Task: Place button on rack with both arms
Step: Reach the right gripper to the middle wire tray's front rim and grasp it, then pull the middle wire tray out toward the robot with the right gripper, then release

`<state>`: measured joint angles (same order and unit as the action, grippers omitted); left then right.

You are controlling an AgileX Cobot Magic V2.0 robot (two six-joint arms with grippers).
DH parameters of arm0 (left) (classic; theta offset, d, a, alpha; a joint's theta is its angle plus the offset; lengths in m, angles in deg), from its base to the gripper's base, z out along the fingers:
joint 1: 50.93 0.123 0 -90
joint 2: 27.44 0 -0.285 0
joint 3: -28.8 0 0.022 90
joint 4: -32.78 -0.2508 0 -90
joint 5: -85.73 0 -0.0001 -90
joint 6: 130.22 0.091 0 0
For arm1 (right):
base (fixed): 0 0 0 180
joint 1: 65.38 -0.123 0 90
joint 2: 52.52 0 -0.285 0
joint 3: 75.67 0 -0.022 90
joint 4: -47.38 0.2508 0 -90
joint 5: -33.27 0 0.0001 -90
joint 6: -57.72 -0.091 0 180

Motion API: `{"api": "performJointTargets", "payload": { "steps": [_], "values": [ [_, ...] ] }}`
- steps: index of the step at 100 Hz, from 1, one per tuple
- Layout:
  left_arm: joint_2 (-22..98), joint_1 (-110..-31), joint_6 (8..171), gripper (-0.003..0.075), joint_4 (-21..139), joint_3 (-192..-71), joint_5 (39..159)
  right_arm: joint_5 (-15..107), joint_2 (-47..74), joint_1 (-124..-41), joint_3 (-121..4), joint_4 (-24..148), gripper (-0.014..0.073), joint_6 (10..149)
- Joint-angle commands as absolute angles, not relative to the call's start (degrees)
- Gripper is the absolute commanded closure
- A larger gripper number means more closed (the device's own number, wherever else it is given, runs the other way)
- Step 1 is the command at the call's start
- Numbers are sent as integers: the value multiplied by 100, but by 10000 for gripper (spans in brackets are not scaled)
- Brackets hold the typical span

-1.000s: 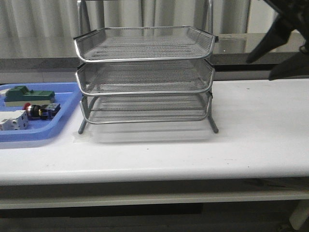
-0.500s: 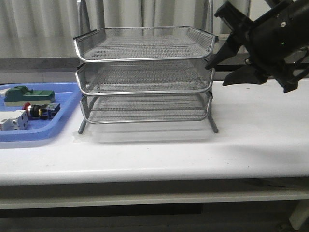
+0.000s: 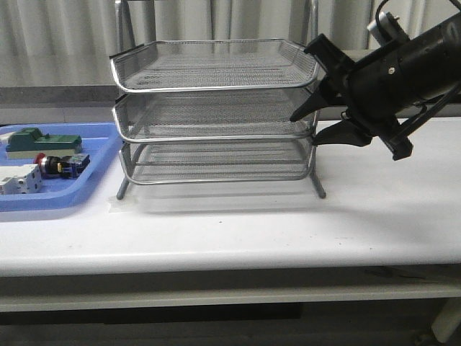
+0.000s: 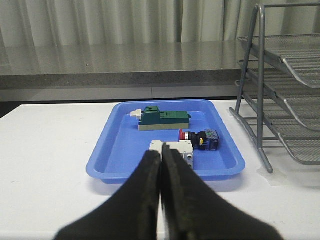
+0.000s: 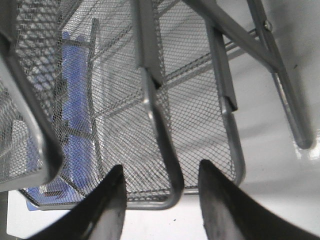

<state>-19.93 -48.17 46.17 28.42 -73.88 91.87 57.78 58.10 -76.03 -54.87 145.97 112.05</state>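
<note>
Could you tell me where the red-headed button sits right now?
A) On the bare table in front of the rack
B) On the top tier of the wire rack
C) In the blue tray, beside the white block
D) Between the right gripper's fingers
C: the button lies in the blue tray next to the white block, while the rack tiers look empty and the open right gripper holds nothing.

Rack [image 3: 215, 115] fills centre frame; tier gaps open toward the viewer. Right gripper [image 3: 311, 127] crowds the rack's right corner, fingers spread, possibly straddling the middle rim. Bench [image 3: 238, 231] bare across the lower frame. Blue tray [image 3: 101, 155] sits tight against the rack's left side.
</note>
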Motion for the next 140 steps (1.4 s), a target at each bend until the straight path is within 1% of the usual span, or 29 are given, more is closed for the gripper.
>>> {"api": "performJointTargets", "payload": {
  "steps": [1,23,30,40,59,66,105,123,140],
  "values": [
    [-2188,-4820,4608,716,2876,-7129,8751,6165,5637,-7602,-5725,14801,233,11316],
    [-2188,-4820,4608,716,2876,-7129,8751,6365,5860,-7602,-5911,14834,237,11316],
    [-2188,-4820,4608,716,2876,-7129,8751,6411,5917,-7602,-5917,14842,258,11316],
    [-2188,-4820,4608,716,2876,-7129,8751,6459,5975,-7602,-5917,14842,341,11316],
    [-2188,-4820,4608,716,2876,-7129,8751,6478,5994,-7602,-5906,14842,557,11316],
    [-2188,-4820,4608,716,2876,-7129,8751,6483,5994,-7602,-5896,14837,603,11316],
    [-2188,-4820,4608,716,2876,-7129,8751,6819,5994,-7602,-5782,14566,610,11316],
    [-2188,-4820,4608,716,2876,-7129,8751,6843,5913,-7602,-5334,14538,610,11337],
    [-2188,-4820,4608,716,2876,-7129,8751,6856,5584,-7602,-4759,14533,610,11746]
  ]
}}
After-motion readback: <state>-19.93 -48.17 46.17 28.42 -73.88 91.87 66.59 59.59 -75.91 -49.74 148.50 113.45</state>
